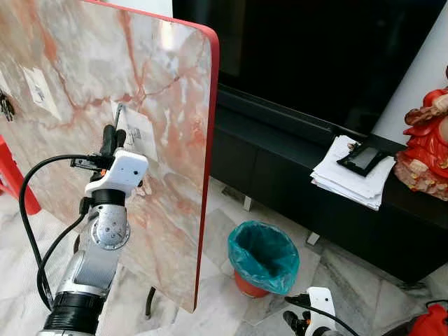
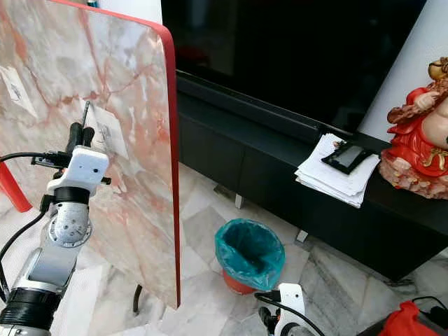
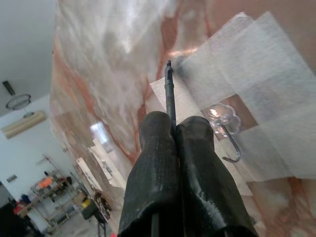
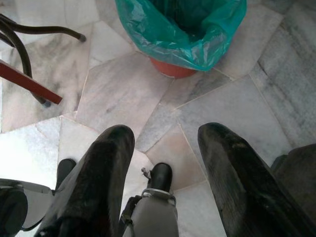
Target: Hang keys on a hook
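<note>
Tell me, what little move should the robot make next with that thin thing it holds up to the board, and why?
Probably a small shift of the left tool toward the clear hook. Its fingers are shut on a thin dark key piece whose tip points at the white tape on the marble-patterned board, beside the hook and not yet over it. The right tool hangs open above the floor.

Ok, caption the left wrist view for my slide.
Left gripper, shut on a thin dark key, nears the clear hook taped to the marble board.
</note>
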`<state>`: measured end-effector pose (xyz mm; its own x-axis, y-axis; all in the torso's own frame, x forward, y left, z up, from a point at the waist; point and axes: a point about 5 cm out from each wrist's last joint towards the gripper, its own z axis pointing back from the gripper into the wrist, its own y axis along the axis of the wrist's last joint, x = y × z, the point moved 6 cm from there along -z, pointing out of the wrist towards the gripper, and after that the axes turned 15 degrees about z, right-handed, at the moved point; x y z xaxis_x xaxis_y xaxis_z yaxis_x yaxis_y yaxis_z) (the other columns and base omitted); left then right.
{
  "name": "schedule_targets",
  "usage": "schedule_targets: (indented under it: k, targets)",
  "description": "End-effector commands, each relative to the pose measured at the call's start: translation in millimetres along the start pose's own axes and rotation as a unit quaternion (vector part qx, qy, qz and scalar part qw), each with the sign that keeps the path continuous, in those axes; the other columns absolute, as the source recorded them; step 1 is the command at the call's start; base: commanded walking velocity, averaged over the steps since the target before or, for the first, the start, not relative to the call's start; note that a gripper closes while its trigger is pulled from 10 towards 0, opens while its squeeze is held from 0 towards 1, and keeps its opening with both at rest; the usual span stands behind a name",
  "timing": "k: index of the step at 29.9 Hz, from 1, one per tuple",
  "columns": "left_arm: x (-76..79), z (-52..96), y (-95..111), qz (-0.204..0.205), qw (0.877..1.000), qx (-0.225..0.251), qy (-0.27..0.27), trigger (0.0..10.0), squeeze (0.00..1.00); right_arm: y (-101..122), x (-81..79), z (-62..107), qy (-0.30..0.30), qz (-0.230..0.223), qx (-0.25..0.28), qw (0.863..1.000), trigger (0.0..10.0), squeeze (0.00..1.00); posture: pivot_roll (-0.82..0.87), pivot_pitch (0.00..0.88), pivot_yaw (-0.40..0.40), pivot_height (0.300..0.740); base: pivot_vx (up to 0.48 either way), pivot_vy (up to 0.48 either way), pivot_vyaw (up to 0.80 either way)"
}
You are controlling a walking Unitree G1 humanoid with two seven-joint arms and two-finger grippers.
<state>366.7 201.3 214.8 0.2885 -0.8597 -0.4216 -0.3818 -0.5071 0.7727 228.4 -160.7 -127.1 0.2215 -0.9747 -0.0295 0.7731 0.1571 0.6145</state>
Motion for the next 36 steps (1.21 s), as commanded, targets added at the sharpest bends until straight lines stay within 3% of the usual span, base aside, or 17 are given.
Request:
schedule_targets:
  k: [1, 6, 12, 18, 20, 27, 28, 29, 31, 36]
  targets:
    - [19.3, -2.0, 7.2, -0.023, 0.999, 0.020, -0.043, 10.0, 0.00, -1.7, 2.6, 0.7, -0.005, 0.000, -0.001, 1.000, 10.0, 0.00, 0.13, 0.000, -0.095, 0.740, 0.000, 0.000, 0.00]
    - [34.3, 2.1, 5.9, -0.076, 0.993, 0.033, -0.084, 10.0, 0.00, -1.9, 2.5, 0.8, -0.004, 0.003, -0.002, 1.000, 10.0, 0.00, 0.13, 0.000, -0.096, 0.740, 0.000, 0.000, 0.00]
    - [39.7, 5.0, 1.2, -0.101, 0.990, 0.030, -0.096, 10.0, 0.00, -2.3, 2.3, 0.8, -0.003, 0.005, -0.002, 1.000, 10.0, 0.00, 0.13, 0.000, -0.096, 0.740, 0.000, 0.000, 0.00]
    - [39.3, 9.5, 10.4, -0.078, 0.991, 0.051, -0.097, 10.0, 0.00, -2.8, 2.4, 1.0, -0.003, 0.006, -0.003, 1.000, 10.0, 0.00, 0.13, 0.000, -0.094, 0.740, 0.000, 0.000, 0.00]
    - [40.8, 17.2, 24.3, -0.079, 0.987, 0.088, -0.109, 10.0, 0.00, -2.9, 2.6, 1.1, -0.004, 0.006, -0.002, 1.000, 10.0, 0.00, 0.13, 0.000, -0.094, 0.740, 0.000, 0.000, 0.00]
    - [50.9, 35.0, 51.9, -0.059, 0.973, 0.152, -0.165, 10.0, 0.00, -2.6, 3.6, 1.3, -0.006, 0.005, -0.001, 1.000, 10.0, 0.00, 0.14, 0.000, -0.096, 0.740, 0.000, 0.000, 0.00]
    - [53.0, 37.4, 56.9, -0.053, 0.970, 0.161, -0.175, 10.0, 0.00, -2.7, 3.7, 1.3, -0.006, 0.006, -0.001, 1.000, 10.0, 0.00, 0.14, 0.000, -0.096, 0.740, 0.000, 0.000, 0.00]
    - [65.9, 45.5, 67.8, -0.023, 0.959, 0.166, -0.229, 10.0, 0.00, -2.6, 4.5, 1.4, -0.007, 0.006, -0.001, 1.000, 10.0, 0.00, 0.14, 0.000, -0.098, 0.740, 0.000, 0.000, 0.00]
    - [83.9, 57.6, 74.0, -0.001, 0.940, 0.157, -0.304, 10.0, 0.00, -2.4, 5.2, 1.5, -0.008, 0.007, 0.000, 1.000, 10.0, 0.00, 0.14, 0.000, -0.098, 0.740, 0.000, 0.000, 0.00]
    - [100.7, 78.9, 97.7, 0.016, 0.905, 0.177, -0.386, 10.0, 0.00, -1.3, 8.5, 2.0, -0.010, 0.008, 0.001, 1.000, 10.0, 0.00, 0.15, 0.000, -0.101, 0.740, 0.000, 0.000, 0.00]
